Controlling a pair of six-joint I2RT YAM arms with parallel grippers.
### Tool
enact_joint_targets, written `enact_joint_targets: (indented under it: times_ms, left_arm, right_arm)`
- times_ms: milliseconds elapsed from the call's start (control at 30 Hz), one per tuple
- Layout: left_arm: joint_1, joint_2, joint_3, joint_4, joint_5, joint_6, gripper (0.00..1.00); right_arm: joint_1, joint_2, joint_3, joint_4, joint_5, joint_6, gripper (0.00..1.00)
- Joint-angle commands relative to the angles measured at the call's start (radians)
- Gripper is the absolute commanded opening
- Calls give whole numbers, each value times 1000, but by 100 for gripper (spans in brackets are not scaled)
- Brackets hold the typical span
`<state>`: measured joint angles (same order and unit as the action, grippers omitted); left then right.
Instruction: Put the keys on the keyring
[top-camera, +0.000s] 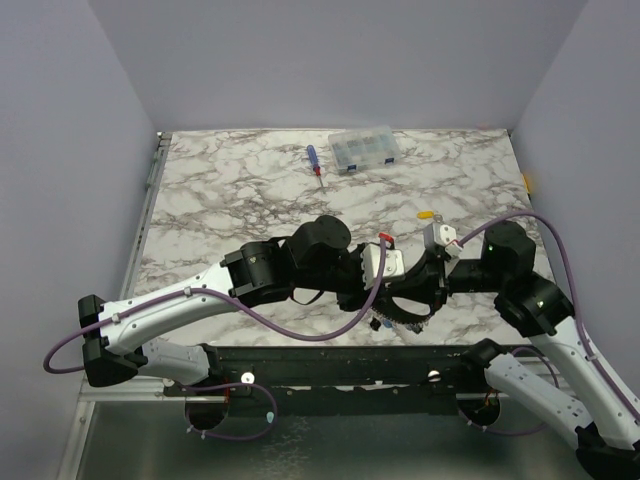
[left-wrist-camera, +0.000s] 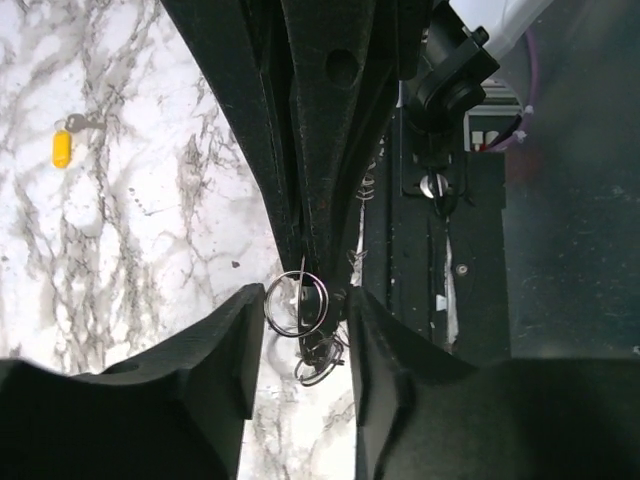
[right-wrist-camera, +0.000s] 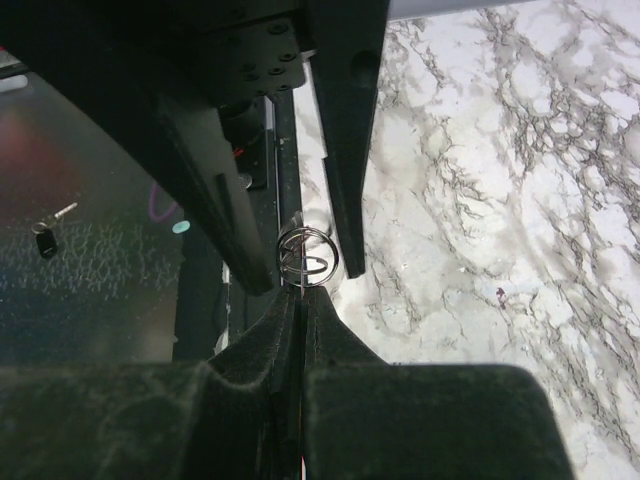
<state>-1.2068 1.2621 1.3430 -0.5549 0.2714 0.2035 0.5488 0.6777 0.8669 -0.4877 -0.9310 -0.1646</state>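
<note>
Right wrist view, closest in: the right gripper (right-wrist-camera: 302, 298) has its fingers pressed flat together, pinching the lower edge of the keyring (right-wrist-camera: 308, 256). That keyring is a small bundle of overlapping wire loops standing just past the tips. Straddling it is the left gripper (right-wrist-camera: 305, 275), its fingers spread, one on each side of the loops. The ring sits very close to the finger on the marble side, and I can't tell whether they touch.

Off to the dark side of the right gripper, a black-headed key (right-wrist-camera: 45, 240) lies on the lower surface beyond the table's edge.

Left wrist view now: same gap, same loops in it, the right gripper's closed tips coming in from above. Further out from the left gripper, a yellow-headed key (left-wrist-camera: 62, 148) lies alone on the marble table (left-wrist-camera: 150, 230).

Top view, far beyond both grippers: a blue-and-red screwdriver (top-camera: 314, 160) beside a clear compartment box (top-camera: 365, 150).
</note>
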Motion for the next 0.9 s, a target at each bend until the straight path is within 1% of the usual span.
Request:
enact_joint_targets:
  times_ms: [0,67,300,400,500,733,867]
  left_arm:
    - [-7,2,-8,13,-18,-4,37]
    - [-7,3,-8,15,-24,1,29]
    - [-7,-8,-2,16,-34,9,17]
    - [-7,-23,-4,30,-17,12,10]
    - [-7,-48,-25,73,-8,9,1]
    - [-7,-155,-149,251,-49,-36,0]
    - [-6,-158,-172,279,-52,-61,3]
  right_arm:
    - [5,-12,43,21,1,17,1]
    - [4,-17,42,21,-4,18,1]
    - [5,-21,37,7,-2,15,1]
    - [5,-24,27,4,-7,4,1]
    - [5,-37,12,20,-12,-3,1]
    - [5,-76,-18,60,-11,-3,1]
    - [5,-68,-10,54,-23,-5,1]
